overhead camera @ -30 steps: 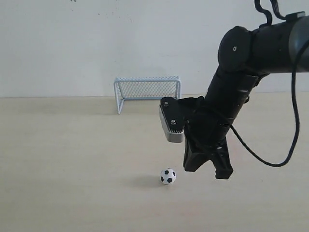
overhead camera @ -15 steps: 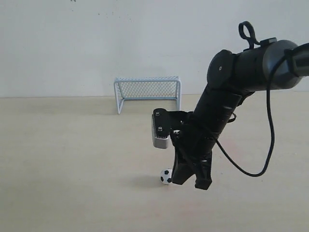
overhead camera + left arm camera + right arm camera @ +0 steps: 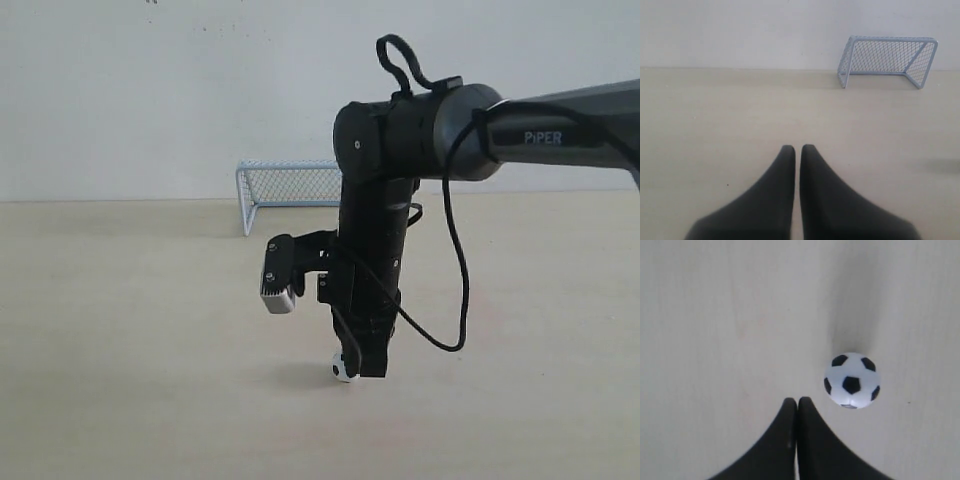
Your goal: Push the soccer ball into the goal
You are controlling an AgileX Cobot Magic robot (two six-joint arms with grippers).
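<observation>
Since the earlier frame, the right gripper (image 3: 362, 370) shifts left and now stands upright, jaws closed and empty, just right of the soccer ball (image 3: 341, 371) on the table (image 3: 120, 330). The left gripper (image 3: 797, 148) is likewise closed and empty. The goal (image 3: 290, 185) stands at the far side, well apart.

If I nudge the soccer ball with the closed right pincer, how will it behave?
The soccer ball is round and sits on a smooth table, so it probably rolls at a light touch. It lies off to one side of the right pincer, so a push may glance and send it off line.
</observation>
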